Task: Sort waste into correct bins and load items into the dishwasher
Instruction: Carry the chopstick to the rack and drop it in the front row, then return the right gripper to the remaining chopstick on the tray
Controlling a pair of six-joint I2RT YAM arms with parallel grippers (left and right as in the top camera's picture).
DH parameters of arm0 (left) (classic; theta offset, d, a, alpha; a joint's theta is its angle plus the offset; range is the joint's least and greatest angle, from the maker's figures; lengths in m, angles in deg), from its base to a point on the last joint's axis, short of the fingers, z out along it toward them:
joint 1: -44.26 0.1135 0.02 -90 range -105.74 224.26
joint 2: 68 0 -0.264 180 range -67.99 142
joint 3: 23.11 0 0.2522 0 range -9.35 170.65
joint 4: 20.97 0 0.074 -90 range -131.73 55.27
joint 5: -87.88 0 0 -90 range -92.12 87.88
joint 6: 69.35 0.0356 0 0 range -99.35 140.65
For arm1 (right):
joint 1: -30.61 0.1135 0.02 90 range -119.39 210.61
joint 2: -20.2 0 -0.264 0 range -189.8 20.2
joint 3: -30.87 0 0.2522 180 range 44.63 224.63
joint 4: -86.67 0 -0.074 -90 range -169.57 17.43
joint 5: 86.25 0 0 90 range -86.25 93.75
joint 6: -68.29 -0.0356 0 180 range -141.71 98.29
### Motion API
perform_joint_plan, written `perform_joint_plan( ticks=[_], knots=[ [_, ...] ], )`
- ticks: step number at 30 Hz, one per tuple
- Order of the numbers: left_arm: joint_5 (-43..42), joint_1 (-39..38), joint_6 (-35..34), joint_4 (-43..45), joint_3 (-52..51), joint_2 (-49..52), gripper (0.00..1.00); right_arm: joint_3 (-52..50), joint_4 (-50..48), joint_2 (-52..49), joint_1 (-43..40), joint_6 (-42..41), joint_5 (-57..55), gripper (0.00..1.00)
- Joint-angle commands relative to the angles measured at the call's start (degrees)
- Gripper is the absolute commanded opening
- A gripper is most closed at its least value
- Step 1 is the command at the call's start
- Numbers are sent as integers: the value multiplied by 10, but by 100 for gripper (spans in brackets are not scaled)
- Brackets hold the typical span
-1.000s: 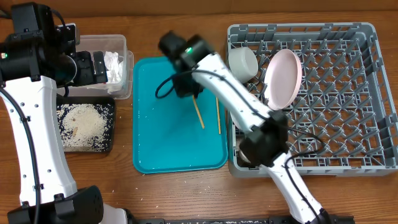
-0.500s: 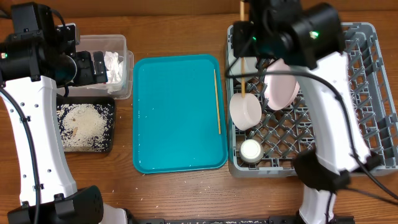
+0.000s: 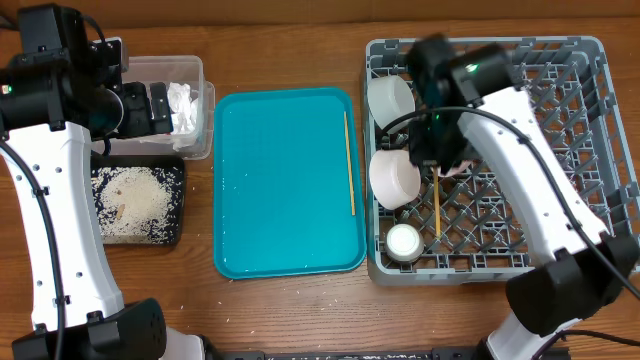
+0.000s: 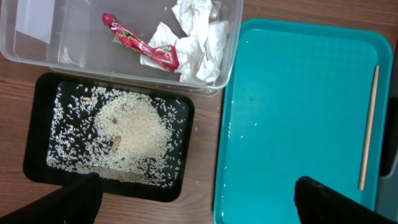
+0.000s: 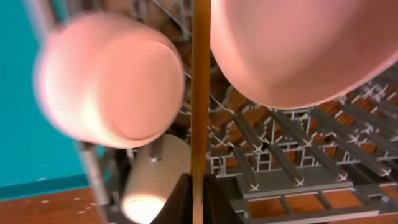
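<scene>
My right gripper [image 3: 438, 162] is shut on one wooden chopstick [image 3: 437, 208] over the grey dishwasher rack [image 3: 560, 215]. In the right wrist view that chopstick [image 5: 200, 74] runs up from my gripper [image 5: 199, 194], between the whitish bowl [image 5: 109, 87] and the pink plate [image 5: 298, 43], with the small cup [image 5: 152, 177] below. The other chopstick [image 3: 349, 160] lies on the teal tray [image 3: 285, 180]. My left gripper [image 4: 199, 205] hangs open above the tub and tray edge, holding nothing. Napkins [image 4: 196, 43] and a red wrapper [image 4: 140, 43] lie in the clear tub [image 4: 37, 43]. Rice [image 4: 124, 134] covers the black tray [image 4: 40, 168].
In the rack stand a bowl [image 3: 393, 178], another white dish [image 3: 390, 97] at the back left corner and the cup [image 3: 403, 243] at the front left. The pink plate is mostly hidden under my right arm overhead. A few grains lie on the teal tray.
My right arm carried a chopstick from the teal tray over to the rack and lowered it beside the bowl. The left arm has not moved.
</scene>
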Motion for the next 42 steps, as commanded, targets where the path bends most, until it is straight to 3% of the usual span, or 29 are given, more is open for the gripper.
perform_joint_plan(
  ticks=[1, 6, 9, 14, 22, 26, 31, 38, 42],
  knots=[
    [2, -4, -3, 0, 10, -1, 100, -48, -14, 6, -7, -11, -15, 4],
    [2, -4, -3, 0, 10, -1, 100, -96, -34, 6, -22, 10, -17, 5],
    [2, -4, -3, 0, 10, -1, 100, -100, -35, 5, -24, 32, -17, 16],
    [2, -4, -3, 0, 10, -1, 100, -99, -49, 6, -24, 42, -17, 21],
    [2, -4, -3, 0, 10, -1, 100, 0, -56, 6, -14, 57, -11, 22],
    [2, -4, -3, 0, 10, -1, 100, 71, -99, 5, 18, 82, 55, 27],
    [2, -4, -3, 0, 10, -1, 100, 77, -196, -6, 88, 77, 61, 39],
    [2, -4, -3, 0, 10, -1, 100, 77, -275, -101, 186, 60, 10, 51],
    [2, -4, -3, 0, 10, -1, 100, 77, -287, -172, 195, 42, -17, 51]
  ],
)
